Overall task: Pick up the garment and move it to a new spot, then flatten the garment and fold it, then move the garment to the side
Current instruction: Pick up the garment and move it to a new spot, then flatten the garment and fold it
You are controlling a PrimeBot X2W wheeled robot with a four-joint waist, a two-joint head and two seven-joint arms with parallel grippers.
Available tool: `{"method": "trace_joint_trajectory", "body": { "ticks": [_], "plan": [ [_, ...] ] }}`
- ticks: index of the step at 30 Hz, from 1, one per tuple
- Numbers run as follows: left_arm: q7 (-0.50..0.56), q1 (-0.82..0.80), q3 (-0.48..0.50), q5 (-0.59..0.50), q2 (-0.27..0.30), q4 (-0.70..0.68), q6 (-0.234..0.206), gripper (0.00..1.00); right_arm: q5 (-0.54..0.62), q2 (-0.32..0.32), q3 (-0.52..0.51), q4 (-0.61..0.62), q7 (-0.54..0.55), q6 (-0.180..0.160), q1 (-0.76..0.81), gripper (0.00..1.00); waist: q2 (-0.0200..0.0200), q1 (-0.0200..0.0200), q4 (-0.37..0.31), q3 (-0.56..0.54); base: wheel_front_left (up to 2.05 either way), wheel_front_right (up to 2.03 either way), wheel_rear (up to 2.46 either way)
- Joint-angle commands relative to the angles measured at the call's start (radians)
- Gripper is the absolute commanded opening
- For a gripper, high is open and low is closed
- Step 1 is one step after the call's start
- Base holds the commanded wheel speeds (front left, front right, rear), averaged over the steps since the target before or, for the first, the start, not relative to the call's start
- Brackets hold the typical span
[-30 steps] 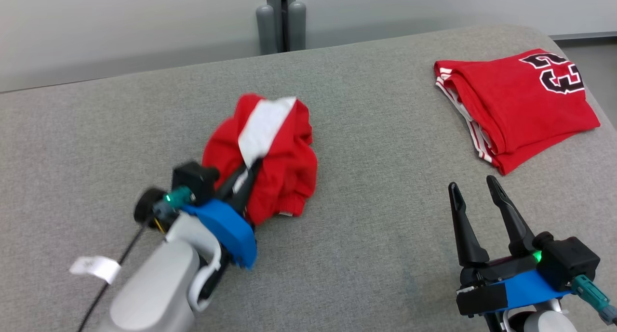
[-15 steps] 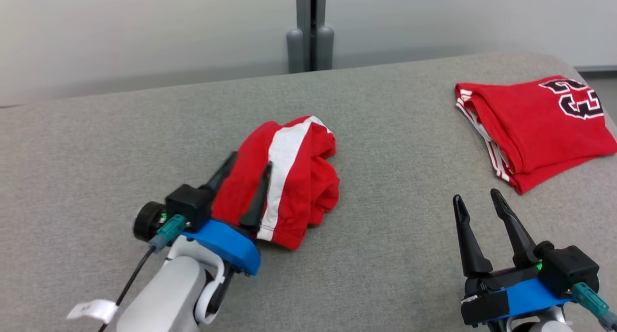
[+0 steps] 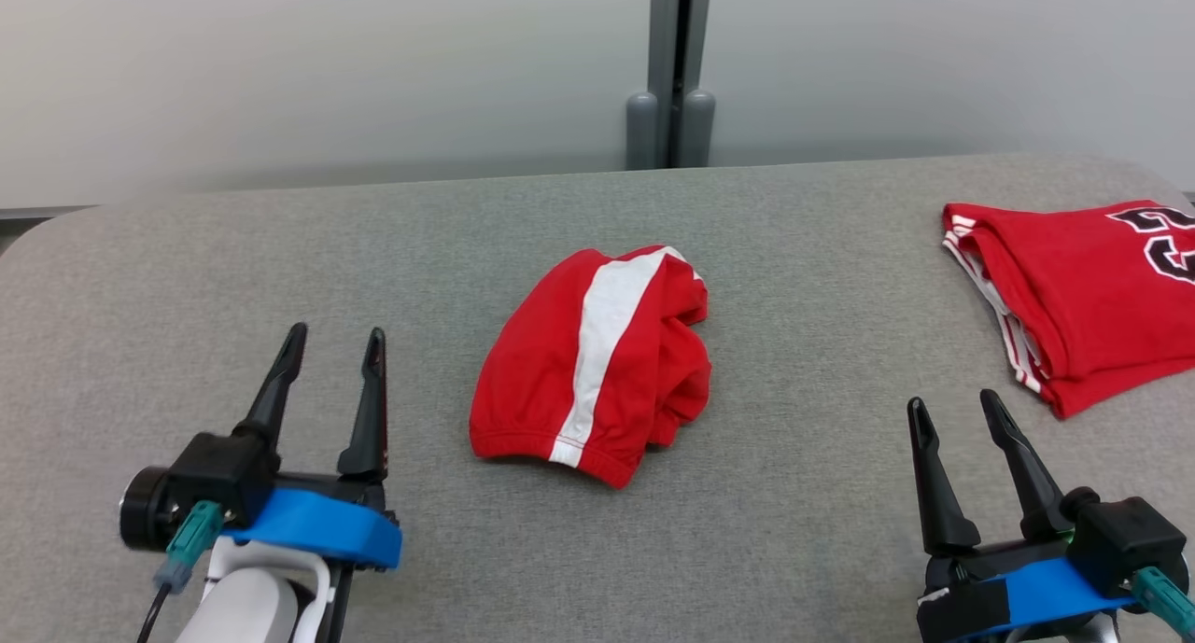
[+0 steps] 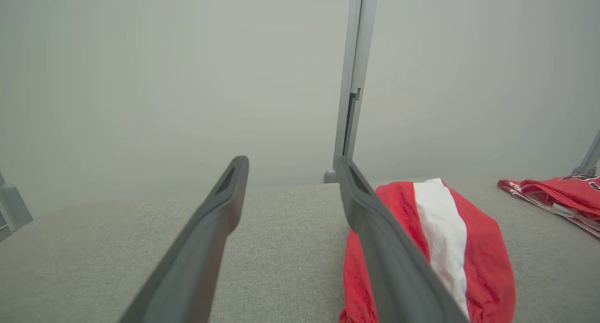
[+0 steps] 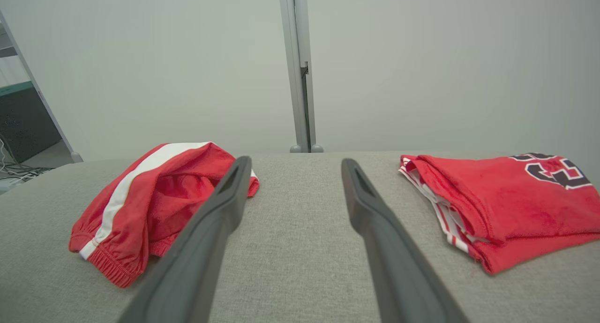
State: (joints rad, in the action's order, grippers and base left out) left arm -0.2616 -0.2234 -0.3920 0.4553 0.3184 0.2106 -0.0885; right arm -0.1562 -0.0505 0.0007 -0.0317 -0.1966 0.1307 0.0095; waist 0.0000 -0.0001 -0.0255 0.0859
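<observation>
The garment (image 3: 597, 363) is a crumpled red pair of shorts with a white stripe, lying bunched in the middle of the grey padded surface (image 3: 187, 298). My left gripper (image 3: 336, 333) stands open to its left, apart from the cloth, with nothing between its fingers. The left wrist view has the garment (image 4: 440, 229) just right of the open left gripper (image 4: 291, 160). My right gripper (image 3: 952, 401) is open at the lower right, well clear of the shorts. From the right wrist, the garment (image 5: 154, 196) lies left of the open right gripper (image 5: 295, 160).
A folded red jersey (image 3: 1074, 298) with a black number rests at the surface's right end, also seen as the jersey (image 5: 497, 196) from the right wrist. A grey post (image 3: 672, 74) stands behind the far edge against a pale wall.
My left gripper opened, let go of the garment and drew back to the left. The shorts now lie loose on the surface. The head camera has also shifted; the right gripper stays open.
</observation>
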Motion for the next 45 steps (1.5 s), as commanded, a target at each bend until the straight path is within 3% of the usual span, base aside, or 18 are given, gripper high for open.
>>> {"method": "trace_joint_trajectory", "body": {
  "ticks": [1, 8, 16, 45],
  "plan": [
    [-0.004, 0.022, 0.017, -0.010, 0.001, -0.015, -0.007, 1.00, 0.007, 0.000, -0.004, 0.002, -0.004, 0.000, 0.015, 1.00, 0.0000, 0.0001, 0.007, 0.001, 0.00, 0.00, 0.00],
    [-0.004, 0.130, 0.124, -0.058, -0.029, -0.093, -0.024, 1.00, 0.005, 0.000, -0.012, -0.005, 0.000, 0.000, 0.022, 1.00, 0.0000, 0.0001, 0.041, -0.014, 0.00, 0.00, 0.00],
    [-0.004, 0.213, 0.198, -0.091, -0.064, -0.120, -0.010, 1.00, 0.006, 0.000, -0.010, -0.010, 0.005, 0.000, 0.039, 1.00, 0.0000, 0.0001, 0.059, -0.037, 0.00, 0.00, 0.00],
    [-0.004, 0.267, 0.246, -0.173, -0.101, -0.082, 0.044, 1.00, 0.008, 0.000, -0.008, -0.021, 0.016, 0.000, 0.059, 1.00, 0.0000, 0.0001, 0.070, -0.045, 0.00, 0.00, 0.00]
  ]
}}
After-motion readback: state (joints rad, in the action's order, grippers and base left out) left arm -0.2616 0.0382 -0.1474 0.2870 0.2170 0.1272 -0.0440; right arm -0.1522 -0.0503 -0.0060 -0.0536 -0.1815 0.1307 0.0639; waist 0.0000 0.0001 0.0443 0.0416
